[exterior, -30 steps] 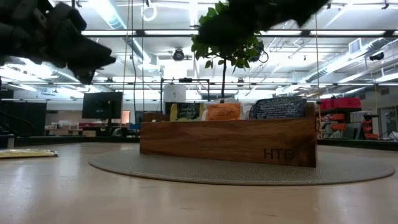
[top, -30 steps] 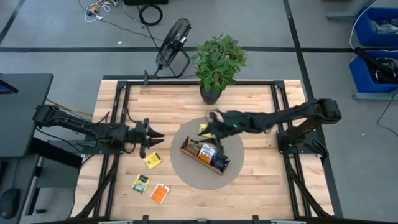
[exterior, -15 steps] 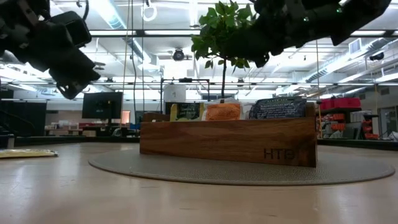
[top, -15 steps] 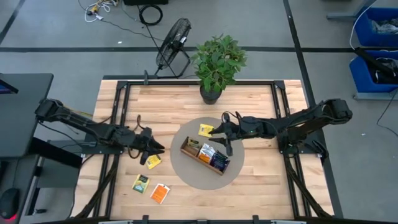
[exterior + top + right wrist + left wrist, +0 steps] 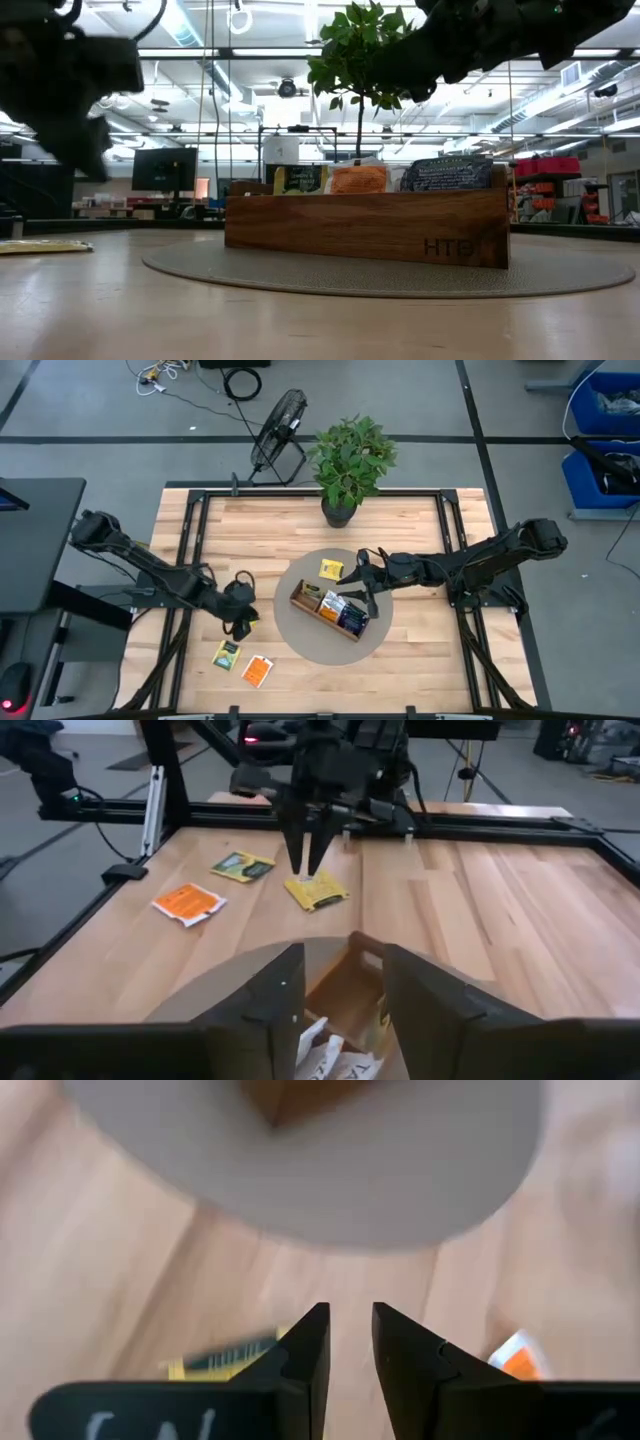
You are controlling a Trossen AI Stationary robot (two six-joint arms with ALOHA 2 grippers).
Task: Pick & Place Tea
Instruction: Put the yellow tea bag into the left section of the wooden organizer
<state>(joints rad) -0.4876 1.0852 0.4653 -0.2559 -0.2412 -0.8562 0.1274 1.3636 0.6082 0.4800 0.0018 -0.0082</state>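
Two grippers are working over the table (image 5: 420,520). Left gripper (image 5: 240,622) is pointing down right over a yellow sachet (image 5: 316,891) on the bare wood, just left of the round grey mat (image 5: 300,645); in the right wrist view its fingers (image 5: 305,845) are standing upright w/ tips at the sachet's far edge, only a narrow gap between them, and I can't tell if they're touching it yet. Left wrist view is showing the same narrow slot between the fingers (image 5: 305,1355), nothing in it, yellow sachet edge (image 5: 215,1360) peeking beside one finger and an orange sachet (image 5: 515,1355) off to the other side. Right gripper (image 5: 362,578) is hovering above the mat's far side, beside the wooden tray (image 5: 305,600); its fingers (image 5: 270,1000) are standing apart, holding nothing. Tea: several sachets are sitting upright in the tray, incl. a dark blue one (image 5: 352,620) and an orange one (image 5: 358,179); one yellow sachet (image 5: 330,569) is lying flat on the mat behind the tray; a yellow-green one (image 5: 226,654) and the orange one (image 5: 257,671) are lying on the wood nr the front-left corner. Potted plant (image 5: 350,460) is standing at the table's far edge.
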